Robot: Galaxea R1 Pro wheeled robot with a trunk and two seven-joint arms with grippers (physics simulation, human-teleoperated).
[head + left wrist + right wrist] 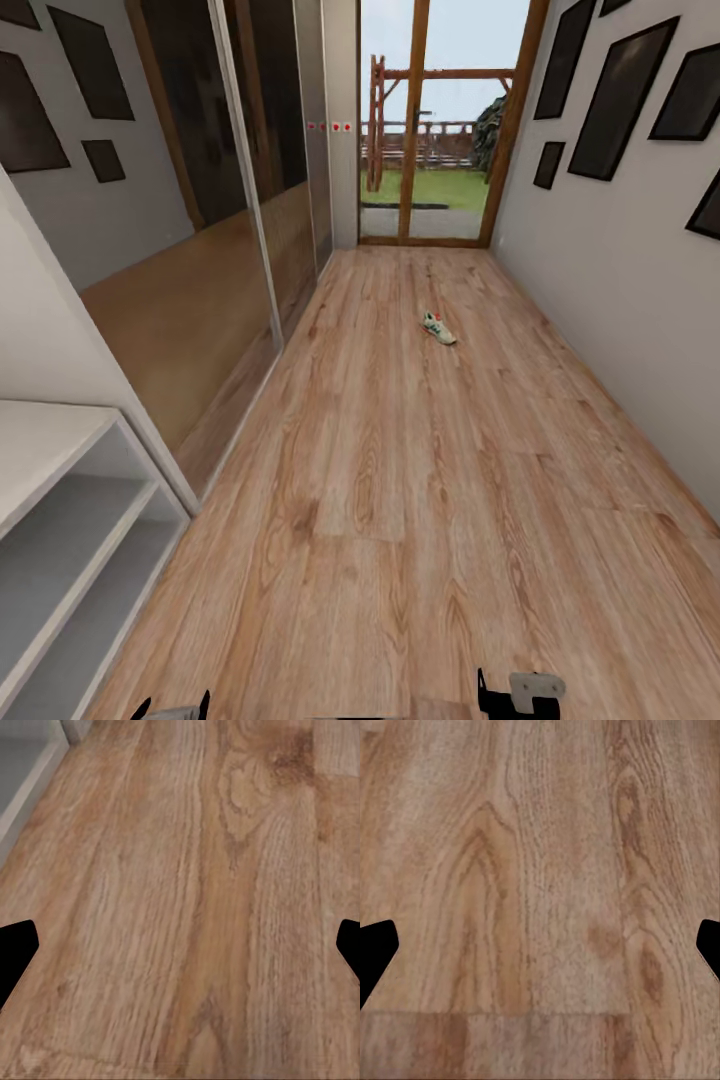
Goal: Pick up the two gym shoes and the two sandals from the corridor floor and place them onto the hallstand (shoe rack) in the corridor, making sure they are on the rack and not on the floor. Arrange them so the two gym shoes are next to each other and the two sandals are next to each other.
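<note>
One gym shoe, white with green and red touches, lies alone on the corridor floor well ahead of me, toward the glass door. The other gym shoe and both sandals are out of view. At the lower left stands the light grey hallstand, and its bench top and open shelves hold nothing. My left gripper hangs open over bare planks, with a grey edge of the hallstand nearby. My right gripper is open too, above bare floor. Both wrists peek in at the head view's lower edge.
Mirrored sliding doors line the left side beyond the hallstand. A wood-framed glass door closes the far end. The right wall carries dark picture frames. The floor runs narrow between the walls.
</note>
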